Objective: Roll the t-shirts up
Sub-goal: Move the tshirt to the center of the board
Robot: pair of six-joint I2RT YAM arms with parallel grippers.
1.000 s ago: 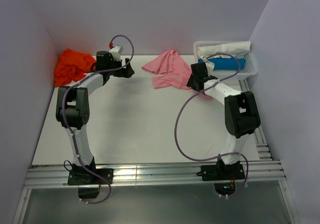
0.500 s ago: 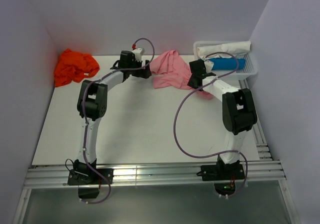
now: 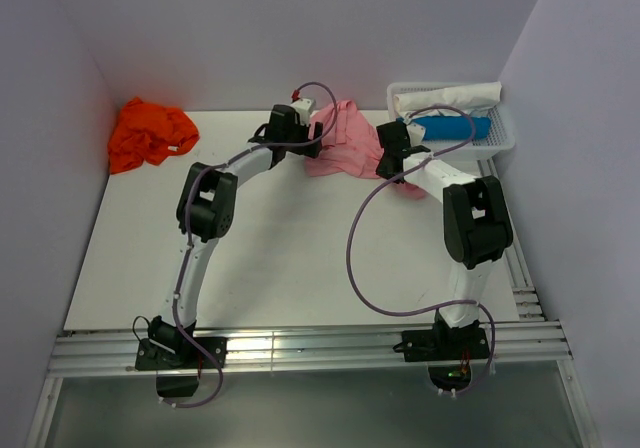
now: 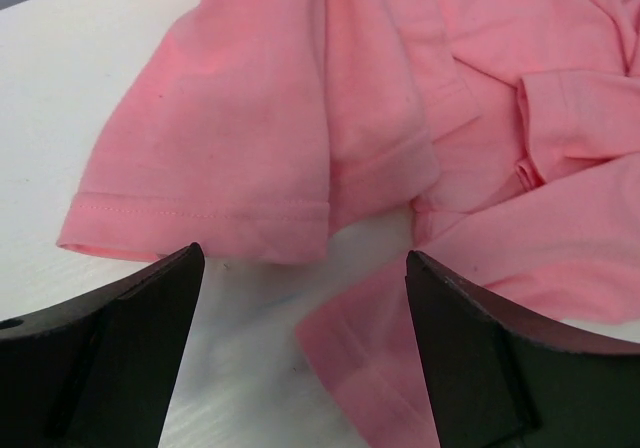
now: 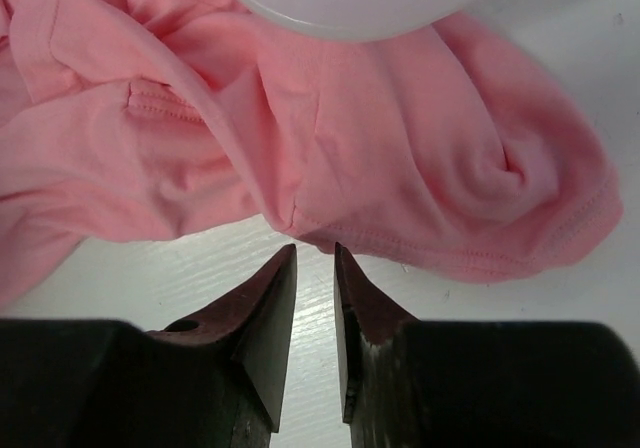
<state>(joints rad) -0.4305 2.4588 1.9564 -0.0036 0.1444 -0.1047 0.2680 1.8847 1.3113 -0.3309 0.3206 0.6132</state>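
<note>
Our left fingers point(image 4: 130, 338) gape, our right fingers point(image 5: 265, 318) are closed on nothing; we may pinch two folds of the crumpled light pink cloth t-shirt point(image 4: 250, 118), bunching it.

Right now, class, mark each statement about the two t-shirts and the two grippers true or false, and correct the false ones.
1. The left gripper is open. True.
2. The orange t-shirt lies beside the pink one. False: it lies crumpled, well apart, at the far left corner of the table.
3. Both wrist cameras show the pink t-shirt. True.
4. The right gripper holds pink cloth. False: its fingers are nearly together, with nothing between them.
5. The pink t-shirt is neatly rolled. False: it lies crumpled.
</note>
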